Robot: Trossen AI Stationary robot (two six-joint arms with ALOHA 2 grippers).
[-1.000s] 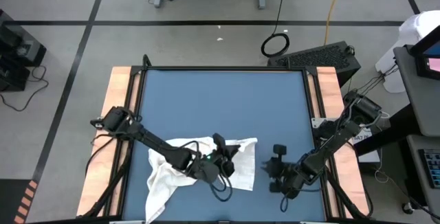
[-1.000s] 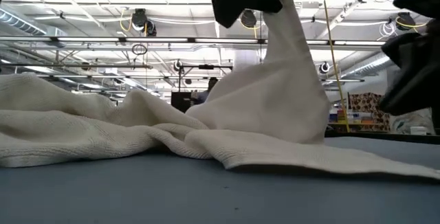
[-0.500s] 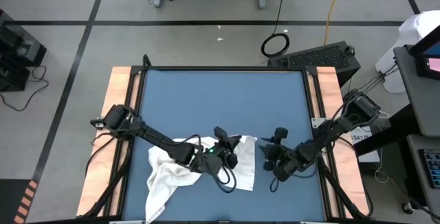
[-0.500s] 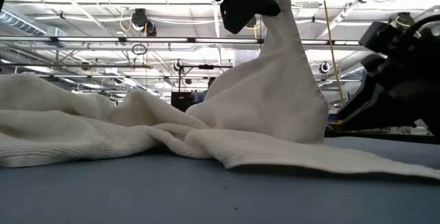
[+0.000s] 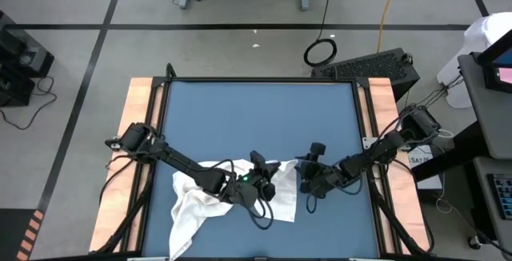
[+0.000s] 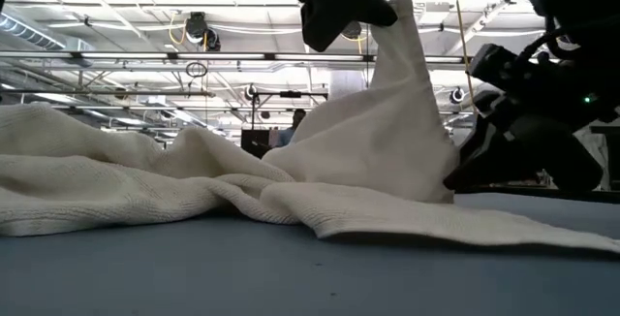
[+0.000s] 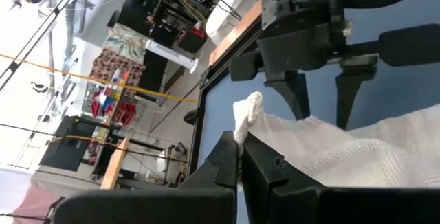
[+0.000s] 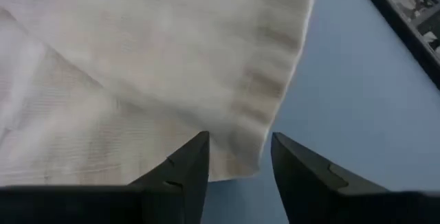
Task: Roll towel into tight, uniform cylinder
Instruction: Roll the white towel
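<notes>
Your towel (image 5: 232, 197) lies crumpled on the desk (image 5: 256, 117) near its front edge, long axis running from 8 o'clock up to 2 o'clock. Your left pincer (image 5: 260, 167) is pinching its raised corner; your right pincer (image 5: 302, 173) stands spread at the towel's 3 o'clock edge.

Both arms were slim and matte black, jointed in short segments, with loose black cables looping along the left arm (image 5: 180, 163) and under its wrist. The right arm (image 5: 372, 150) looked alike, and each ended in two dark, flat, tapering fingers (image 8: 182, 165).
</notes>
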